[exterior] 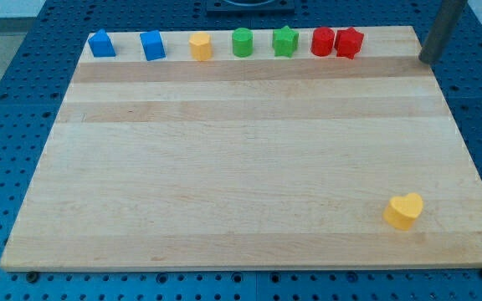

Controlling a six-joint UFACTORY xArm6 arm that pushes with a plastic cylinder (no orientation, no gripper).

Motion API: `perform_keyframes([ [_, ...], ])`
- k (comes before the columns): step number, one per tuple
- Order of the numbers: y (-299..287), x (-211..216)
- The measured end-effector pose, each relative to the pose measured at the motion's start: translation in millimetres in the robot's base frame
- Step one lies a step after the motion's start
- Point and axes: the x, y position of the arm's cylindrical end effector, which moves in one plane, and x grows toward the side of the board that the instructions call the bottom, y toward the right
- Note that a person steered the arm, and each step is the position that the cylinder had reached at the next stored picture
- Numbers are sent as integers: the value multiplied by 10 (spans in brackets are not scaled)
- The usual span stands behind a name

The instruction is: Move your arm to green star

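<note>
My tip [428, 60] sits at the view's top right, at the far right corner of the wooden worktop [241, 167], with the dark rod rising up and out of the frame above it. I carry no jaws at all, only this straight rod, so there is nothing to stand apart or together. The green star [285, 41] lies in the row of blocks along the view's top edge, well to the left of my tip and apart from it. Between us stand two red blocks: a red cylinder [322, 41] just right of the green star, and a red star [349, 42] touching that cylinder on its right side; the red star is the block nearest my tip, yet a clear gap of board separates them. To the left of the green star comes a green cylinder [242, 42], close beside it but not touching, then a yellow block [200, 46] whose shape looks roughly hexagonal, then two blue blocks, one [152, 45] near the yellow and the other [101, 43] at the row's left end, its top peaked like a small house. Far from all of these, near the view's bottom right, a yellow heart [403, 211] lies alone on the board.
</note>
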Motion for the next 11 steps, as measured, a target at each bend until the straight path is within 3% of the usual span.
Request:
perform_keyframes([
  [1,-16,-54],
  [3,-311,-882],
  [11,-755,-899],
])
